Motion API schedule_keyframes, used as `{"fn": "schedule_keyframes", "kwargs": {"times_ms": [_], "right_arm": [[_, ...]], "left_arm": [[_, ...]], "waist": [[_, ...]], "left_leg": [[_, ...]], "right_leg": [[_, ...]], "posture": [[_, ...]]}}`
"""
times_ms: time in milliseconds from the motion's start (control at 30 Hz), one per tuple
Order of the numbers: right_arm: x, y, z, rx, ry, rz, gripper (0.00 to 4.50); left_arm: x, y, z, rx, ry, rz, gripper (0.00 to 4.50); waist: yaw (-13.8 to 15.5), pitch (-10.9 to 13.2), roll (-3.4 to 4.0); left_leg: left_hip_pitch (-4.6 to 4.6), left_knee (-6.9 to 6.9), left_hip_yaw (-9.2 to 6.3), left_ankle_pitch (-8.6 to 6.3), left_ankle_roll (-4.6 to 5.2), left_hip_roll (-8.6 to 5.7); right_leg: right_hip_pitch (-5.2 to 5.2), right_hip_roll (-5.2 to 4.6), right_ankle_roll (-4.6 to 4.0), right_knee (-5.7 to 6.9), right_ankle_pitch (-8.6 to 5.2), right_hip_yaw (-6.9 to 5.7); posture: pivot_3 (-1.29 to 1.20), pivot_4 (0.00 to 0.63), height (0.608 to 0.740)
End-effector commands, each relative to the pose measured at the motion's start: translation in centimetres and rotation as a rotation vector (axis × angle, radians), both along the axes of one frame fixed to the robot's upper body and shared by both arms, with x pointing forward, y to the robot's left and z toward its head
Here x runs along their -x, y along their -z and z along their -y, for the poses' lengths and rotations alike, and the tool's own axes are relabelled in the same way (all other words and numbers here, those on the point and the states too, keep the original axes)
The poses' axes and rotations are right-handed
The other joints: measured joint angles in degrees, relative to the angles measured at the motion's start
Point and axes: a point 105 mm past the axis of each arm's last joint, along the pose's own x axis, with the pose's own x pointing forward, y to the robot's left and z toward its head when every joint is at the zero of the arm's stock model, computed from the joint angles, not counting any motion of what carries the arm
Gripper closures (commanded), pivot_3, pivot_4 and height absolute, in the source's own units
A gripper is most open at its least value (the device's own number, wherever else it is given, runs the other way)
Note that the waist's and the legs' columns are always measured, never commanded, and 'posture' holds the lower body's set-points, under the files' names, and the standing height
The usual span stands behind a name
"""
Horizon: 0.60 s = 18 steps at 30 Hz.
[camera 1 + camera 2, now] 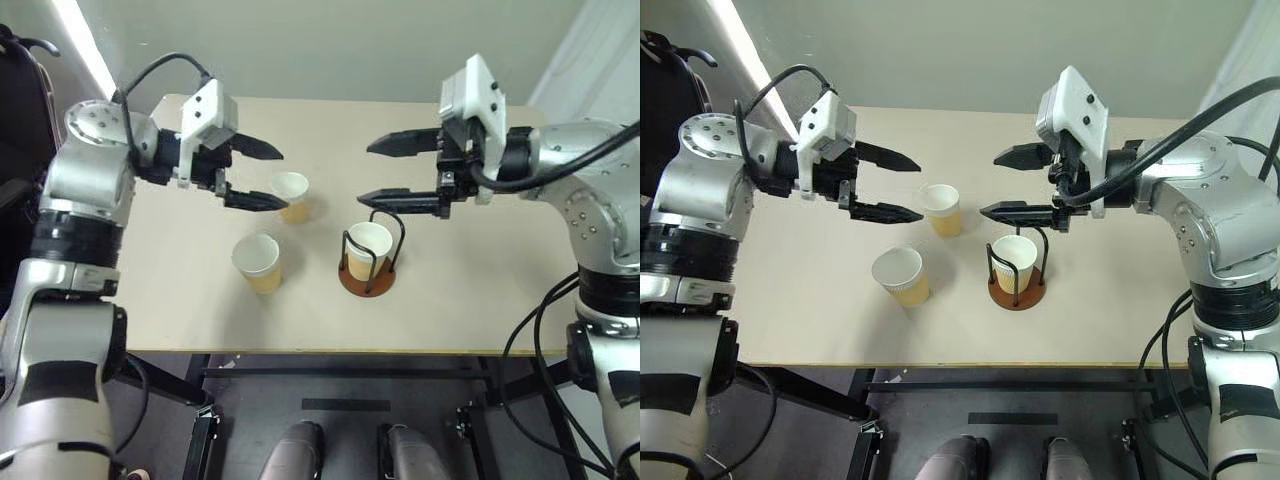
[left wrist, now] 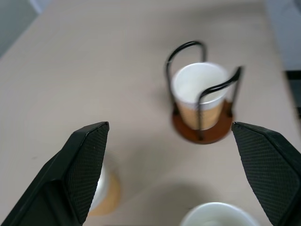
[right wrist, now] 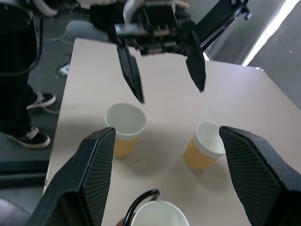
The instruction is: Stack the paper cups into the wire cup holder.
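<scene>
From the head camera we see a pale beige rectangular surface [image 1: 180,310] carrying three tapered tan-yellow paper cups with white interiors. One cup [image 1: 369,248] stands upright inside the wire cup holder [image 1: 368,278], a round reddish-brown disc with thin black wire loops rising around the cup. A second cup [image 1: 258,262] stands free near the front edge, to the left of the holder. The third cup [image 1: 291,195] stands behind it, further from the robot.

The left gripper [image 1: 265,176] hangs above the surface beside the third cup, its black jaws spread wide and empty. The right gripper [image 1: 385,170] hangs above and just behind the holder, pointing towards the left gripper, its jaws likewise apart and holding nothing.

The left wrist view adds a close look at the cup seated in the holder [image 2: 201,132], with its base on the disc. We also see the rims of the two free cups there. The right wrist view shows the opposing gripper [image 3: 164,70] over both free cups, plus a person's dark shoes [image 3: 33,136] on the floor beside the surface.
</scene>
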Motion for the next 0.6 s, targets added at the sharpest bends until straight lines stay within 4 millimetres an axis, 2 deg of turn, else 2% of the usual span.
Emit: {"fn": "schedule_keyframes", "kwargs": {"times_ms": [33, 167, 333, 500, 600], "right_arm": [[0.8, -1.6, 0.6, -0.028, 0.013, 0.066, 0.97], [1.1, -1.7, 0.9, -0.036, 0.016, 0.066, 0.97], [1.9, -2.7, 0.9, -0.086, -0.006, 0.074, 0.97], [2.3, -3.9, 1.3, -0.159, -0.015, 0.076, 0.97], [2.6, -4.3, 1.6, -0.18, -0.022, 0.068, 0.97]], "left_arm": [[-1.4, -1.4, -0.4, -0.059, -0.061, 0.167, 0.0], [-2.0, -1.2, 0.5, -0.1, -0.032, 0.228, 0.0], [-2.8, 0.9, 1.1, -0.241, -0.006, 0.279, 0.0], [-3.9, 2.8, 0.9, -0.372, -0.01, 0.315, 0.0], [-4.8, 3.2, 0.7, -0.427, -0.046, 0.354, 0.0]], "waist": [[0.0, 0.0, 0.0], [0.0, 0.0, 0.0], [0.0, 0.0, 0.0], [0.1, 0.0, 0.0], [0.1, 0.0, 0.0]], "left_leg": [[0.0, -0.01, 0.0, 0.0, 0.0, 0.0], [-0.03, -0.01, 0.01, 0.0, 0.0, -0.01], [-0.11, 0.0, 0.0, 0.0, 0.0, 0.0], [-0.11, 0.02, 0.0, 0.0, 0.01, 0.0], [-0.12, 0.04, 0.01, 0.0, 0.01, -0.01]], "right_leg": [[0.0, 0.0, 0.0, 0.0, 0.0, 0.0], [-0.03, 0.0, 0.01, -0.01, 0.0, 0.0], [-0.11, 0.0, 0.2, -0.01, 0.12, 0.01], [-0.11, 0.0, 0.42, 0.01, 0.25, 0.01], [-0.12, 0.0, 0.42, 0.01, 0.25, 0.02]], "posture": [[0.0, 0.15, 0.74], [0.0, 0.15, 0.74], [0.0, 0.15, 0.74], [0.0, 0.15, 0.74], [0.0, 0.15, 0.74]]}}
